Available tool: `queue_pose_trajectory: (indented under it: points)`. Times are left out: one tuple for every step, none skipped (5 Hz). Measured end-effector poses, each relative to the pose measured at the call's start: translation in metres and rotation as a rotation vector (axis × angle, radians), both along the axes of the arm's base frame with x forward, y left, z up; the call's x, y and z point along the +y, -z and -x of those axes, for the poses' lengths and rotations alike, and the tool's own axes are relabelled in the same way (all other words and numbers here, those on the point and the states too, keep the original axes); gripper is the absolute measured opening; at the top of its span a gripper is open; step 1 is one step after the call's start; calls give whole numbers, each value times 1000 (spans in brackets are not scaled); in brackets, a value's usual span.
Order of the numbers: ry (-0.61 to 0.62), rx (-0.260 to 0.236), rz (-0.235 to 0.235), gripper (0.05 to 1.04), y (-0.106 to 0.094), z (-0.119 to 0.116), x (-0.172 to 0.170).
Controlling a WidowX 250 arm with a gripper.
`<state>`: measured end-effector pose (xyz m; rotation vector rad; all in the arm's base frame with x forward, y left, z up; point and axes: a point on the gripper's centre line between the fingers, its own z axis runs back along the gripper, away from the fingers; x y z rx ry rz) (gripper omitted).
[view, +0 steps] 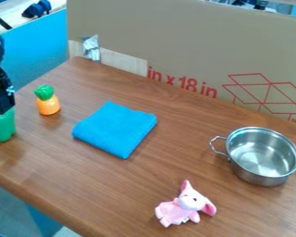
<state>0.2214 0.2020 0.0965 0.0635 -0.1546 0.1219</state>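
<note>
The black gripper point(2, 102) hangs down at the left edge of the view, right at the top of a green, lobed toy point(2, 126). Its lower end overlaps the toy's top, and whether it grasps the toy I cannot tell. Just right of it stands an orange toy with a green leafy top point(48, 105), upright and apart from the gripper. A folded blue cloth point(116, 129) lies flat farther right.
A steel pot point(262, 159) with two side handles stands at the right. Near the front lies a pink and white plush toy point(185, 206). A cardboard wall point(175, 41) runs behind the wooden table point(83, 185), with a blue panel point(36, 53) at the back left.
</note>
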Motion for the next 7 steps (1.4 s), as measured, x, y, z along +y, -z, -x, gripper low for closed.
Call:
queue_pose_trajectory:
  points:
    - [-13,11,-3,1001,4,-3,3]
    - [-31,12,1,1001,5,-7,9]
    - [-45,13,9,911,8,-7,13]
    - [-52,15,10,658,8,-6,14]
    - [-57,18,11,354,9,-4,15]
    - [-61,16,14,171,9,-1,20]
    - [-69,15,20,116,10,3,25]
